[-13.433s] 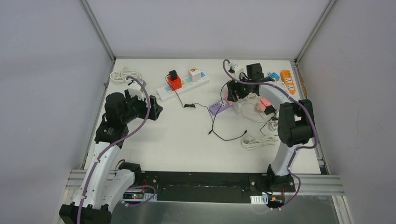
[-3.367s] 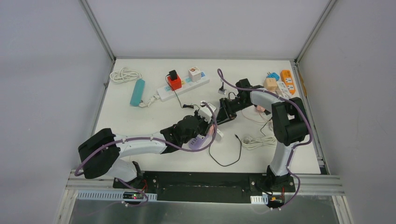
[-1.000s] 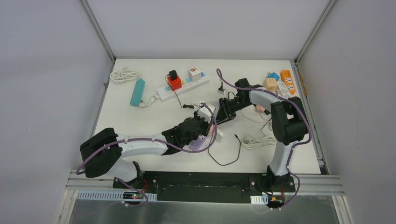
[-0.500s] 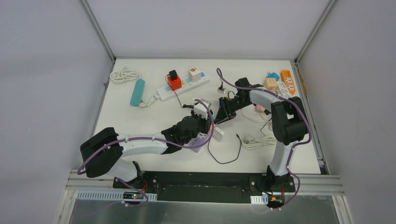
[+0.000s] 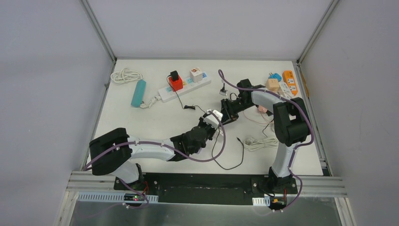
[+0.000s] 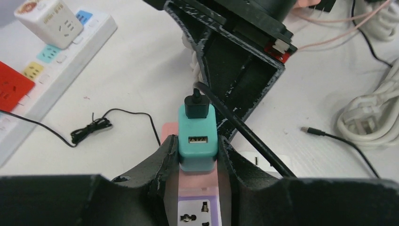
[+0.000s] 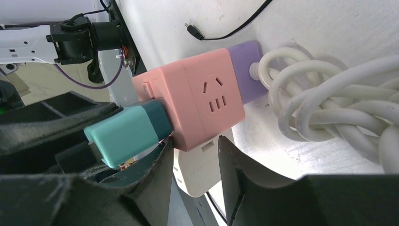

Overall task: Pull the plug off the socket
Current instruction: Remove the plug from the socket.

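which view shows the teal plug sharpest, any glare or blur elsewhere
Left wrist view: teal rectangular charger plug sharp, clamped in the left gripper. Right wrist view: white table blown out; right gripper, closed on a cream plastic block, dark and soft; pink socket cube crisp. Top view: evenly lit, plug tiny.

Desk [image 5: 155, 123], white, under my arms. Holdings by position in the overhead frame.
- Upper left: coiled white cable [image 5: 125, 75]; teal bar [image 5: 138, 92], just beside one end of a white power strip [image 5: 186, 86].
- Below the strip: thin black lead, bunched [image 6: 91, 129].
- Upper right: orange strip [image 5: 290, 81]; blue plug [image 5: 275, 76].
- Right of centre: second white coil [image 5: 260, 142].
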Robot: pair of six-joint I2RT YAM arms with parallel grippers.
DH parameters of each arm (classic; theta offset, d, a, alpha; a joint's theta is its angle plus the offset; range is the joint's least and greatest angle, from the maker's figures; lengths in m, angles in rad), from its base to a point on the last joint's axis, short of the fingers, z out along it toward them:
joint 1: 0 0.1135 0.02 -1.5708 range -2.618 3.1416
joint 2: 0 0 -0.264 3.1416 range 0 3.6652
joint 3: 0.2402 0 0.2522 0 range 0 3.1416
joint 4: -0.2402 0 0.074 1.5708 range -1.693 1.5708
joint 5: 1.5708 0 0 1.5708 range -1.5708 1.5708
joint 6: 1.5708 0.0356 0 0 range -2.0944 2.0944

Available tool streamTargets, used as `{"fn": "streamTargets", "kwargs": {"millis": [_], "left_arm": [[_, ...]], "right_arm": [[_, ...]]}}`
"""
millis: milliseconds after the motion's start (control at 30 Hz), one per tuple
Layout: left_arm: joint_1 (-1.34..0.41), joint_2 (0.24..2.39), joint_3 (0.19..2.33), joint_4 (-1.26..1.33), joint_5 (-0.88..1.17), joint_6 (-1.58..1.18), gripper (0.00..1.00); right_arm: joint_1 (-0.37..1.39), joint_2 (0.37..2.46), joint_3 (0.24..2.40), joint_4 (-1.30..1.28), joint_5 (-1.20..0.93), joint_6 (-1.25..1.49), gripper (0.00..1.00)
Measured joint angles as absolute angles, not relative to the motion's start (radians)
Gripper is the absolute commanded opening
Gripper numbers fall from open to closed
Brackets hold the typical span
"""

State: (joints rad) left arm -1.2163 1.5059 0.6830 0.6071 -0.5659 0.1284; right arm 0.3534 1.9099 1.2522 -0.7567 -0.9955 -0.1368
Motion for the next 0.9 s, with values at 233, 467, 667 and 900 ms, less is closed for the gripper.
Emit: {"fn": "streamTargets", "kwargs": {"millis": [233,467,667,900], "left_arm": [[-1.143,1.449,0.649,0.597,-0.482,-0.075,0.0],[-1.168,1.454,0.613,0.667,-0.47,0.061,0.0],[-1.172,1.483,0.56,0.83,-0.525,0.033,0.0],[-1.171,1.487,0.514,0.934,-0.575,-0.081,0.0]], "right_arm": [[0.356,1.911,1.253,-0.725,-1.008,-0.134,0.4],[0.359,1.921,1.247,-0.705,-1.032,-0.106,0.4],[0.357,1.925,1.235,-0.669,-1.046,-0.051,0.4],[0.356,1.936,1.229,-0.632,-1.058,0.007,0.37]]}}
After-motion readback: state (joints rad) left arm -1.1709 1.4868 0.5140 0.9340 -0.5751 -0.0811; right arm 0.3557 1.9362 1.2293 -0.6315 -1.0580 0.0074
